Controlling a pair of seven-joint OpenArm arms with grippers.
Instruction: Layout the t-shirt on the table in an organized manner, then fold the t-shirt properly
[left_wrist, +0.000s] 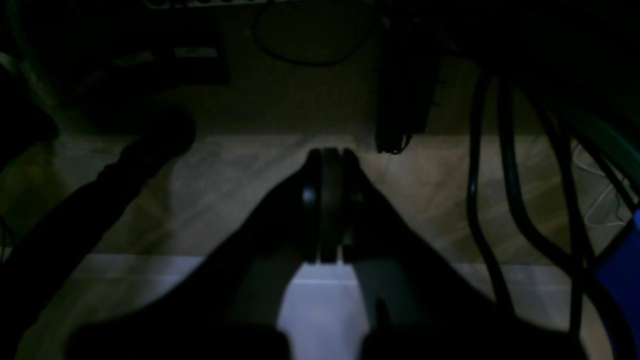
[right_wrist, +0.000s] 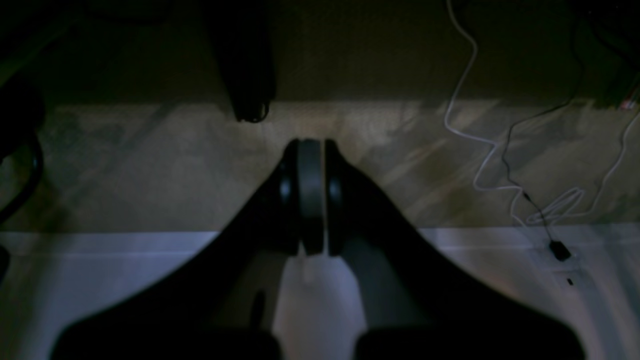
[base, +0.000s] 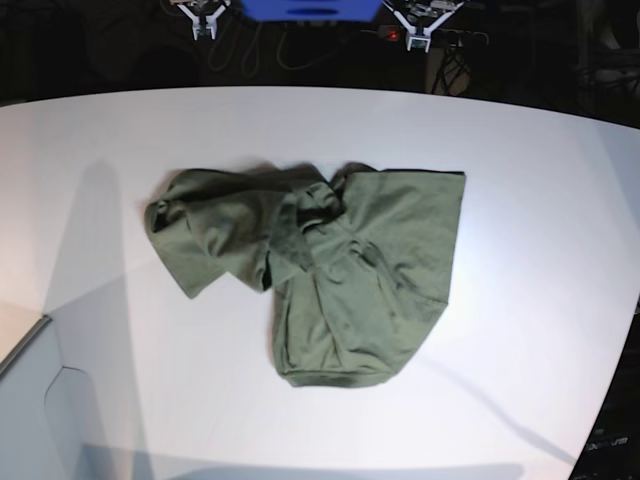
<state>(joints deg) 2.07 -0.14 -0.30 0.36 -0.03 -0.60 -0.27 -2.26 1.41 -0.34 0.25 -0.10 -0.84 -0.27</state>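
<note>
The olive-green t-shirt (base: 320, 270) lies crumpled in the middle of the white table (base: 540, 180), with one part bunched toward the left and the body folded over itself toward the front. Both arms are drawn back at the table's far edge, well away from the shirt. My left gripper (left_wrist: 330, 155) is shut and empty; in the base view (base: 418, 25) it is small, at the top right. My right gripper (right_wrist: 311, 145) is shut and empty, at the top left of the base view (base: 203, 20). The shirt is out of both dim wrist views.
A blue unit (base: 310, 8) sits between the arm bases. Black cables (left_wrist: 505, 175) hang at the right of the left wrist view. White and black cords (right_wrist: 480, 150) trail over the floor in the right wrist view. A grey panel (base: 40, 410) stands at the table's front left.
</note>
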